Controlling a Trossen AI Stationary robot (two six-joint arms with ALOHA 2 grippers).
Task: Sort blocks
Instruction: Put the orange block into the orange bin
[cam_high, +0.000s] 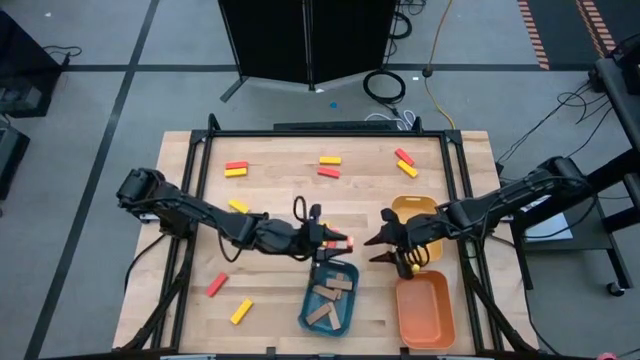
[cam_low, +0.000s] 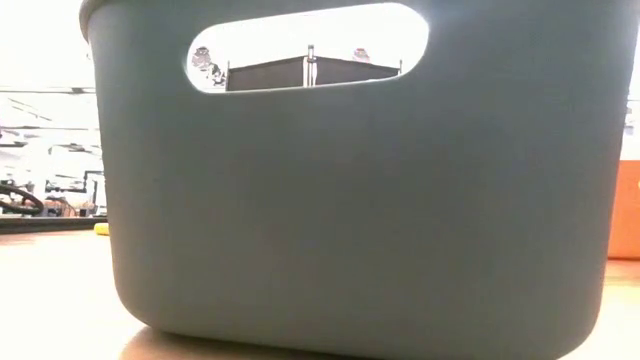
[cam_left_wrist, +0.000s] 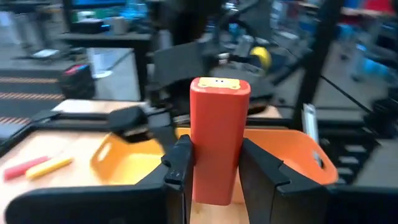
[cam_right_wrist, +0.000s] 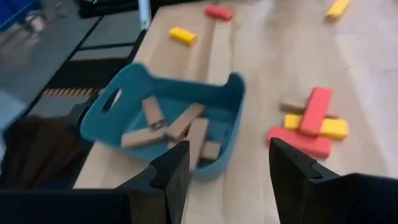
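Left fingers (cam_left_wrist: 180, 162) clamped on a red block (cam_left_wrist: 219, 140), held upright above the tabletop (cam_high: 280, 170) just beside the blue tray (cam_high: 307, 318). Right fingers (cam_right_wrist: 171, 168) apart, empty, hovering near the yellow tray (cam_high: 417, 209). Judged step: carrying red to its bin; next calls for the right fingers closing on the block and taking it over. Tan blocks (cam_high: 333, 293) already in blue; red and yellow blocks (cam_high: 235, 169) scattered elsewhere. Beyond: grey floor, cables, dark cabinet (cam_high: 310, 40).

Two dark jointed arms, black cabling, each tool (cam_left_wrist: 214, 171) two flat black fingers.
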